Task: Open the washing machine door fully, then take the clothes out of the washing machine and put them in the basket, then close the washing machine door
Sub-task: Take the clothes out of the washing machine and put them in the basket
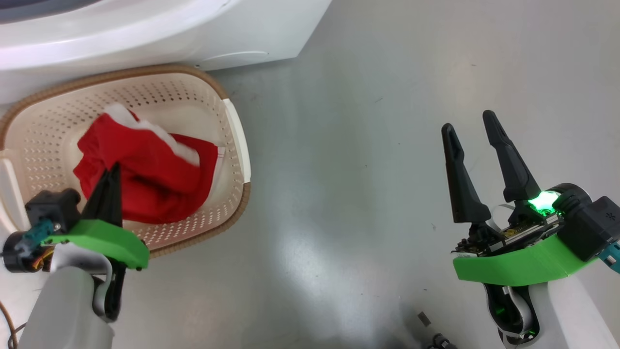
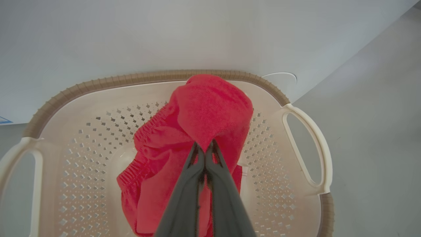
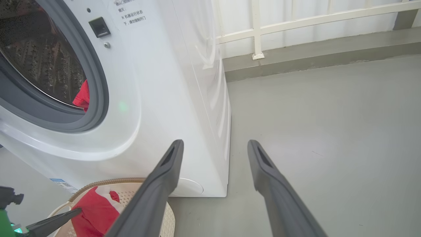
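The work area is a smooth grey floor [image 1: 363,169] in front of a white front-loading washing machine [image 3: 158,98].

**Containers**
- The basket [image 1: 145,71], cream with a brown rim, stands on the floor against the foot of the machine. It holds a bright red garment [image 1: 150,179] with white trim, bunched in the middle.
- The drum [image 3: 42,59] is open to view inside its grey rubber ring [image 3: 98,82]. A second red piece [image 3: 84,97] lies at the lower edge of the opening.

**Tool state**
- The left tool [image 2: 205,148] is over the basket with its fingers pressed together, pinching a raised fold of the red garment.
- The right tool [image 1: 469,121] is spread wide and holds nothing. It hangs over bare floor, well apart from the basket.

**Hazards**
- If the left arm lifts before the fingers part, the garment is likely to come back out of the basket.
- The basket looks light, so cloth snagged on a finger could tip or drag it.
- The raised fold stands near the middle of the basket. If released there, it is unlikely to drape over the edge.
- Closing the door now would leave the second piece inside, or trap it against the ring.
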Available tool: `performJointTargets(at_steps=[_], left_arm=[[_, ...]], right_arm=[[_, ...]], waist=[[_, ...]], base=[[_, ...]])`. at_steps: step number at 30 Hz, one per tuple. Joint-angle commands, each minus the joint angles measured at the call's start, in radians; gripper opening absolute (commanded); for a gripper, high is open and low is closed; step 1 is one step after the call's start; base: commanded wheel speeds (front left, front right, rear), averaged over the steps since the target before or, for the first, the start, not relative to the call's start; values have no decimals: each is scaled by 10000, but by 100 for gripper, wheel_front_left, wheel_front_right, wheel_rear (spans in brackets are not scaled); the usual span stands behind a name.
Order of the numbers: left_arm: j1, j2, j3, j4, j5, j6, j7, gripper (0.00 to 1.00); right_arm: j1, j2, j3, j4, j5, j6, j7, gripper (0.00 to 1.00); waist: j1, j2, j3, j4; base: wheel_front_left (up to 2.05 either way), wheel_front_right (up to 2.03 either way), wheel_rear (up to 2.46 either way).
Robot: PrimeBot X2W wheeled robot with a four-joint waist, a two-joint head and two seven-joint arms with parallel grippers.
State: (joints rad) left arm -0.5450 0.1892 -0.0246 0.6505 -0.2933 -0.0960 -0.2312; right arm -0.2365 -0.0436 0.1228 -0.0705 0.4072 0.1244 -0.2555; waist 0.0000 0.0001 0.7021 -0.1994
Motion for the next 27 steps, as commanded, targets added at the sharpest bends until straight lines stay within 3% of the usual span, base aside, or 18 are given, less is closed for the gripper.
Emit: performJointTargets(at_steps=[1, 15, 25, 26, 27], left_arm=[[-102, 234, 198, 193, -103, -73, -46, 0], [-2163, 648, -606, 4391, 49, -154, 1058, 0], [-2626, 610, -647, 5746, -344, -280, 1562, 0], [-2656, 609, -665, 5794, -371, -290, 1550, 1], [-2683, 604, -684, 5834, -397, -298, 1525, 11]], right_arm=[[-39, -66, 267, -228, 84, 63, -63, 100], [-120, -66, 284, -271, 162, 63, -63, 100], [-134, -66, 314, -277, 139, 63, -63, 100], [-136, -66, 310, -275, 142, 63, -63, 100], [-139, -66, 304, -273, 143, 63, -63, 100]], waist=[[0, -1, 33, -52], [0, -1, 181, -213], [0, -1, 281, -349], [0, -1, 286, -349], [0, -1, 289, -346]], base=[[0, 0, 0], [0, 0, 0], [0, 0, 0], [0, 0, 0], [0, 0, 0]])
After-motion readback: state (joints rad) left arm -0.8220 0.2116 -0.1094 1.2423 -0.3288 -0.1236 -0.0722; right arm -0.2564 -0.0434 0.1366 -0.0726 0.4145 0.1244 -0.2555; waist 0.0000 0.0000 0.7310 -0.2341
